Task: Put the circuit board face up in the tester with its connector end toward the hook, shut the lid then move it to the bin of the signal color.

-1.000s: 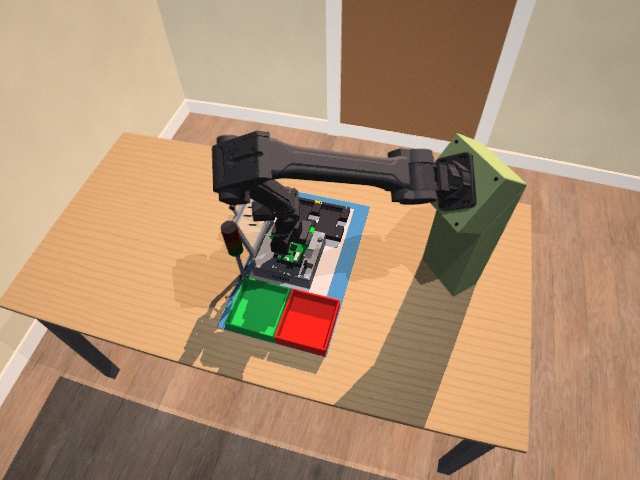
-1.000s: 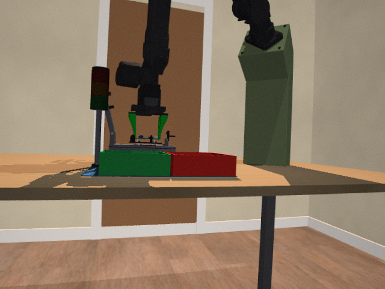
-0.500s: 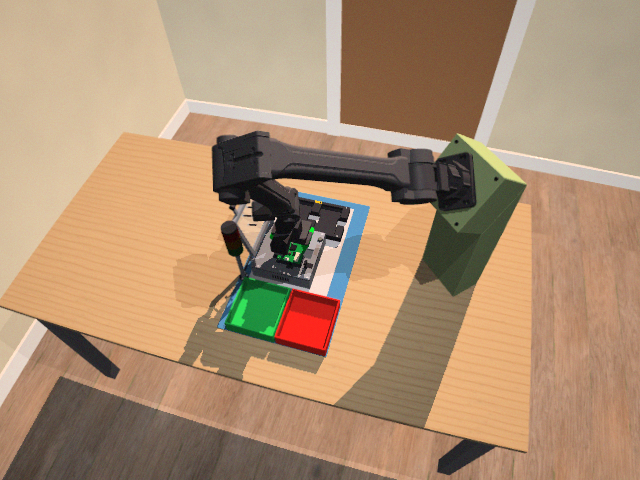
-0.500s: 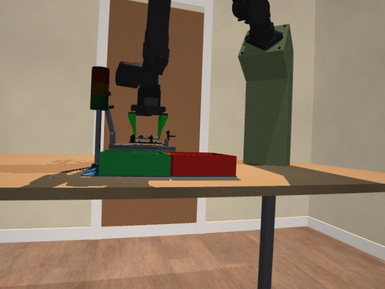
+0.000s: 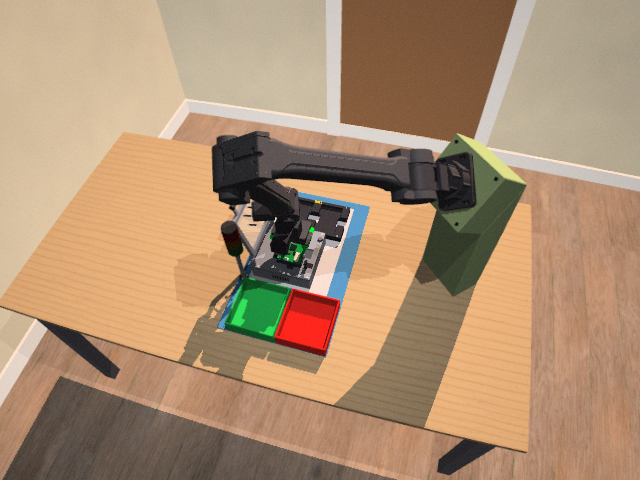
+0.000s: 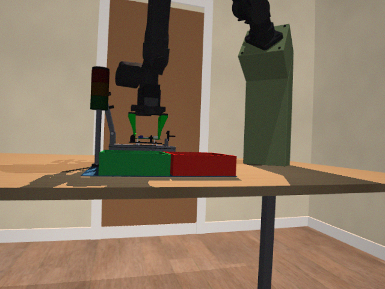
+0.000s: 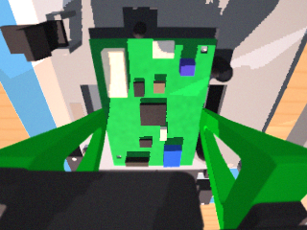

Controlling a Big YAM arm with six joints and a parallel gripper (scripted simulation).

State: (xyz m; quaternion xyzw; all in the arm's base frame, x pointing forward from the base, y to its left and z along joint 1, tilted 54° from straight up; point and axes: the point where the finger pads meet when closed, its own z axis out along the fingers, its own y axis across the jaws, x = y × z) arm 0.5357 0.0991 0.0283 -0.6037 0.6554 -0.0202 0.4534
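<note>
Green fingers of the claw (image 6: 147, 136) press against the two long edges of the circuit board (image 7: 155, 103), spread fairly wide because the board fills the gap between them. In the wrist view the board is face up, its white connector strip at about 11 o'clock on the board and two blue parts at 1 and 5 o'clock. The claw points straight down, and the board lies level just over the grey tester (image 5: 286, 268); whether it rests fully on the plate cannot be told. A black post (image 7: 222, 72) stands just beside the board's edge at 3 o'clock in the wrist view. The tester's lid (image 6: 110, 127) is raised, leaning up at 9 o'clock of the claw in the exterior view.

Seen from the top view, the black tray (image 5: 330, 214) lies at 1 o'clock of the tester. The signal tower (image 6: 99, 88) stands at 9 o'clock of it, its lamps dark. The green bin (image 5: 258, 307) and red bin (image 5: 307, 320) sit side by side, touching, at 6 o'clock. All rest on a blue mat (image 5: 360, 232) on the wooden counter (image 5: 103, 232). The arm's olive pedestal (image 5: 465, 242) stands at 3 o'clock.
</note>
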